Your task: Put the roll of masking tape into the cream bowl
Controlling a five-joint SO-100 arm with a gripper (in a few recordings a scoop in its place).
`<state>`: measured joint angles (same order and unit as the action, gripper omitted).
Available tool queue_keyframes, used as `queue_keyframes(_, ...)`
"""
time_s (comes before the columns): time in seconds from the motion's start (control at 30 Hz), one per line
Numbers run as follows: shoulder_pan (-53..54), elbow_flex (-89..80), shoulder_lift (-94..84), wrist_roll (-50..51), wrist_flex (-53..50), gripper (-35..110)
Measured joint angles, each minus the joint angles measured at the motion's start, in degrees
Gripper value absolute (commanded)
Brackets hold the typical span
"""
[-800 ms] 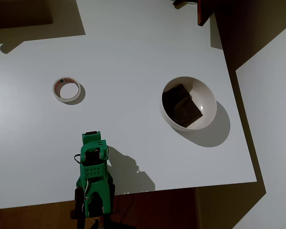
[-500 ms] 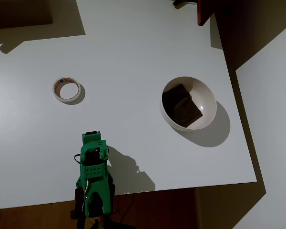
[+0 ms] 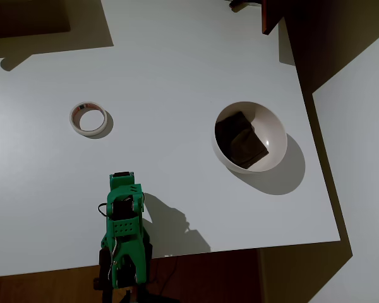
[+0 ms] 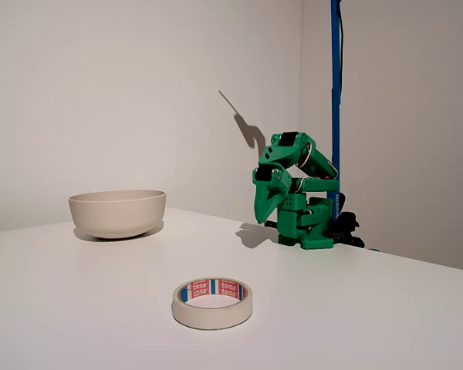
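1. The roll of masking tape (image 3: pixel 88 118) lies flat on the white desk (image 3: pixel 177 63), towards the left in the overhead view, its hollow centre facing up and red and blue print showing inside the core in the fixed view (image 4: pixel 212 303).
2. The cream bowl (image 3: pixel 250 136) stands upright on the desk, well apart from the tape, on the right in the overhead view and on the left in the fixed view (image 4: pixel 117 213).
3. A dark brown squarish thing (image 3: pixel 240 140) rests inside the bowl.
4. The green arm (image 4: pixel 301 193) sits folded at the desk's near edge in the overhead view, apart from both tape and bowl.
5. The end effector (image 4: pixel 268 208) points downward above the desk, with nothing in it; its fingers look pressed together, tapering to one tip.
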<state>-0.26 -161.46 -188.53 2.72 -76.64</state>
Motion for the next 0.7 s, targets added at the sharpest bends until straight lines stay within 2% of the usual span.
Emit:
queue_keyframes(0.27, -1.5, 19.2, 26.5, 1.3, 2.2, -8)
queue_keyframes(0.7, -7.9, 60.6, 64.8, 1.9, -9.8, -8)
